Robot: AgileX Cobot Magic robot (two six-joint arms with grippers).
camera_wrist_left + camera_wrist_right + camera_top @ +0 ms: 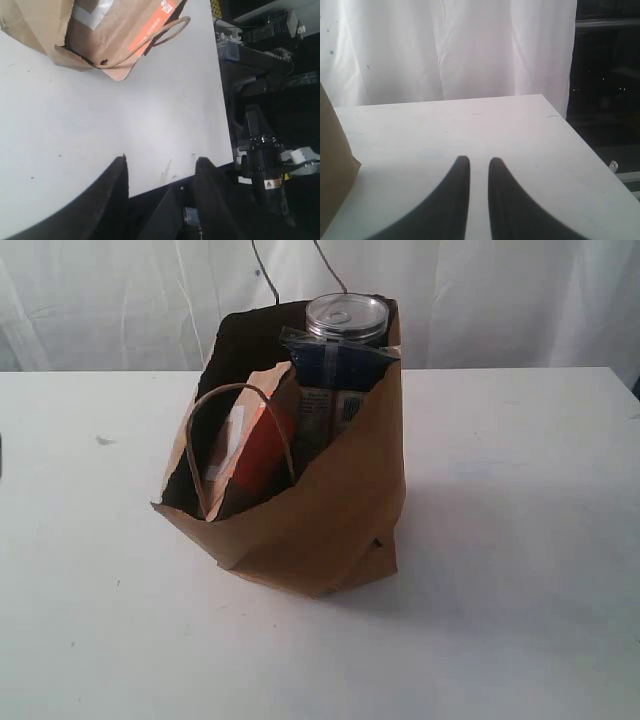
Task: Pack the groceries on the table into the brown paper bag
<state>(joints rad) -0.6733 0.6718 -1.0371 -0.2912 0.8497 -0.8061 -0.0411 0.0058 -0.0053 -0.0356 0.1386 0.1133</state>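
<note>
Here, the left gripper [161, 160] has its two dark fingers [117, 195] well apart. Nothing is between them, and they touch nothing. White table [100, 110], its edge and dark things beyond it show in the gap. The bag [40, 25] stands well ahead of these fingertips, off to one side and well apart from them. A loop handle [170, 32] and a brown pouch [150, 30] with an orange strip show at its mouth.

The right gripper [479, 160] has its fingers [457, 200] almost together, with only a sliver of table between them. They also hold nothing. The bag's brown side is near these fingers, off to one side and not touching them.

From the exterior view, neither gripper can be seen. The bag stands upright and creased, with a can [347, 318] and a dark-blue packet [340, 370] sticking out of its top.
</note>
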